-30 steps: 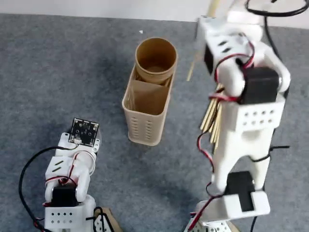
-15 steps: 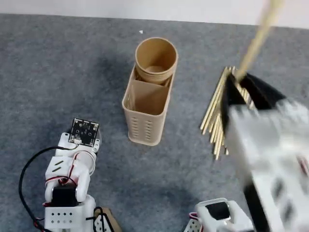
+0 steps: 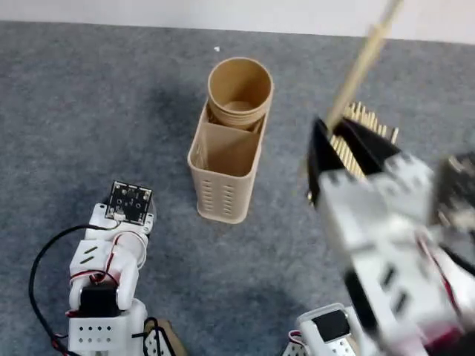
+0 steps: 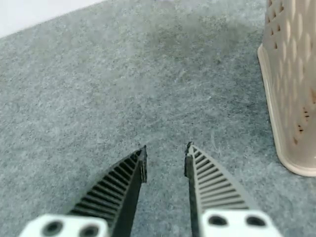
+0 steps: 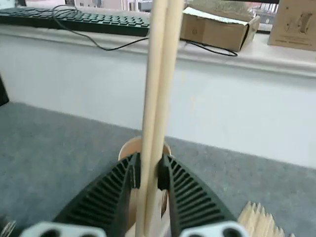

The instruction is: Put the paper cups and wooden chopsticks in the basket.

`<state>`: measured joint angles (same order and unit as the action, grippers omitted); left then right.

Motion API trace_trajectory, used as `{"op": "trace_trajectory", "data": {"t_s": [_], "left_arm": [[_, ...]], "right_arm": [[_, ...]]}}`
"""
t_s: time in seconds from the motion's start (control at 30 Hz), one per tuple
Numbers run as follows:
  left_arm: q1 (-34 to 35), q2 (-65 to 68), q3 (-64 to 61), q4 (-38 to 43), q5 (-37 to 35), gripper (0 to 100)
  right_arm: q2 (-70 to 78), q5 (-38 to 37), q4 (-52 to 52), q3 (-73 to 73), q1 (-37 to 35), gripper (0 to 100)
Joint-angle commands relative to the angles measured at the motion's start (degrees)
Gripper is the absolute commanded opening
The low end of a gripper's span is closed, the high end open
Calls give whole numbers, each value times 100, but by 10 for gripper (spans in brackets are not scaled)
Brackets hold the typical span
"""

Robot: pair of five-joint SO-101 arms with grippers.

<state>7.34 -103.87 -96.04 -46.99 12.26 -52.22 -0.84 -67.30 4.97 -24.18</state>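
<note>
Chopsticks (image 3: pixel 361 63) are up off the table now: a pair stands clamped between the jaws of the right gripper (image 5: pixel 148 161), slanting up and away from it. A second ago that arm was stretched far out, already high above the mat; since then it has pulled back, risen and swung a little toward the basket (image 3: pixel 219 196), so the pick looks done and the carry has begun. The rest of the pile lies on the grey mat (image 3: pixel 96 111) to the right of the basket, apart from it.

The paper cups (image 3: pixel 239 87) sit nested in the basket's far compartment, as they did before (that half of the job seems settled). The compartment nearer the arms is bare, and I judge the cups the likely place for the sticks.

The left gripper (image 4: pixel 166 148) has not stirred; its jaws are parted with nothing between them, low over the mat just beside the basket wall (image 4: pixel 291 89).

What remains, to my eye, is to bring the held pair over the nested cups, tip it upright and let go, then go back for more. The long sticks could catch on the rim.
</note>
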Motion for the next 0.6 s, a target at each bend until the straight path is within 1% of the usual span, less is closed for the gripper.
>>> {"op": "trace_trajectory", "data": {"t_s": [0.0,0.13,0.23,0.33,0.47,0.57], "left_arm": [[-119,-22,-92,158,62,158],[-119,-22,-92,158,62,158],[-119,-22,-92,158,62,158],[-119,-22,-92,158,62,158],[-119,-22,-92,158,62,158],[-119,-22,-92,158,62,158]], "right_arm": [[-215,-44,2114,-1710,22,5],[-215,-70,3424,-2782,-523,5],[-84,-70,3934,-3143,-813,5],[145,-62,4215,-3284,-857,5],[321,-44,4224,-3345,-866,5],[295,-44,4198,-3670,-866,5]]}}
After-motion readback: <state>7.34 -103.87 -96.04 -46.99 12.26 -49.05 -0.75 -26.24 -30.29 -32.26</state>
